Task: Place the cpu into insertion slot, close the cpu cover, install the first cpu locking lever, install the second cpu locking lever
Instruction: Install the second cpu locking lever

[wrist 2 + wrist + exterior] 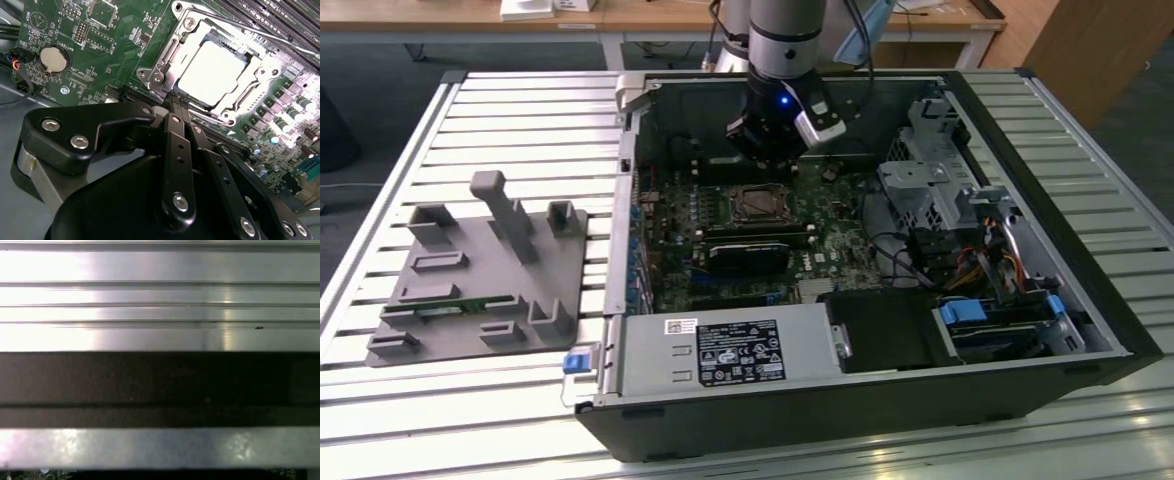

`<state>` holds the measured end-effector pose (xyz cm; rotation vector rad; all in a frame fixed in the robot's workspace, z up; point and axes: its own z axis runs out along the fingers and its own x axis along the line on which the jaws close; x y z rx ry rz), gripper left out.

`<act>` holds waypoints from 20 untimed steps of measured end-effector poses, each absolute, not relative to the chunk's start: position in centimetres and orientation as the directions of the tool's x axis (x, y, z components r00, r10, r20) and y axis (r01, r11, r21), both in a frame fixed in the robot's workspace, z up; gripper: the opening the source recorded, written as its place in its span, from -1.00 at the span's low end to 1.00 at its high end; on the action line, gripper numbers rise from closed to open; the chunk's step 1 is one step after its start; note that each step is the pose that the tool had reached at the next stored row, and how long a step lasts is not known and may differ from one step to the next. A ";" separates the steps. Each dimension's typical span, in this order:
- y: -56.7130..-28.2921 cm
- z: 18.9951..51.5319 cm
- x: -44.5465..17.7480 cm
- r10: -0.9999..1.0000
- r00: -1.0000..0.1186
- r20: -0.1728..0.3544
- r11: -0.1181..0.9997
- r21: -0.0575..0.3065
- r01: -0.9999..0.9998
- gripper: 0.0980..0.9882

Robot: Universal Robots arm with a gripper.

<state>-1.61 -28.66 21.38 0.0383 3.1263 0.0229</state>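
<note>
The cpu (212, 70) lies flat in the insertion slot (758, 205), its pale metal top showing through the window of the cpu cover (165, 57). The silvery cover frame is down around the chip. A thin metal lever rod (240, 29) runs along the far side of the socket. In the second wrist view my gripper (176, 102) hangs just off the near edge of the cover, its two black fingers pressed together with nothing seen between them. In the exterior view the gripper (769, 160) hovers inside the open computer case, just behind the socket.
A black card (747, 250) sits in front of the socket, with the drive cage (927, 190) and cables at the exterior view's right. A coin battery (53, 58) and memory slots (280, 20) flank the socket. A grey fixture (480, 270) lies on the slatted table.
</note>
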 end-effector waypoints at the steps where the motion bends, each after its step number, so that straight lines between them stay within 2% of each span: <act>1: -28.7 21.4 -1.6 0.025 -1.000 -0.015 1.000 0.015 0.024 -0.98; 12: -29.1 21.4 -1.6 0.025 -1.000 -0.015 1.000 0.015 0.024 -0.98; 20: -31.0 21.4 -1.6 0.025 -1.000 -0.015 1.000 0.015 0.024 -0.98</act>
